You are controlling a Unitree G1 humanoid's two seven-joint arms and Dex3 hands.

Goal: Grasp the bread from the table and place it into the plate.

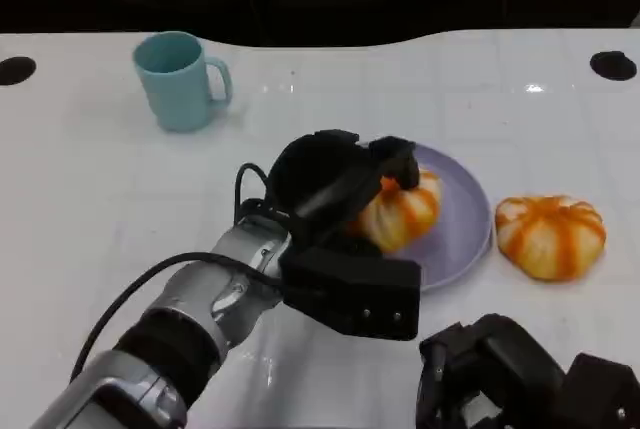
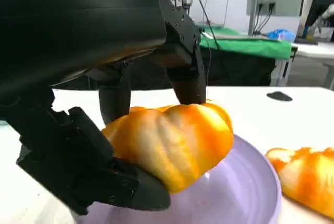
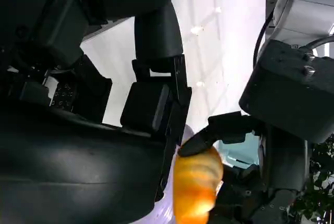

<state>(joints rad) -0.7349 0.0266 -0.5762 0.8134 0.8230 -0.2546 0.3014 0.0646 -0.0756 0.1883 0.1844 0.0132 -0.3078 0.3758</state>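
Two breads show: one (image 1: 400, 211) is clamped in the left robot hand (image 1: 345, 184) over the purple plate (image 1: 462, 211) at frame centre, apparently touching it but not released. Another bread (image 1: 551, 236) waits on the worktop (image 1: 80, 179), right of the plate.

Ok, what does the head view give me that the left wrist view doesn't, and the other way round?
Head view only: the teal mug at the far left of the table, the right hand low at the near edge, and more of the plate outline with the second bread on the table beside it.

Left wrist view only: close contact, with fingers over the held bread and its underside near the plate's surface, plus a green-covered table in the background.

Both: the left hand gripping the bread over the lilac plate.
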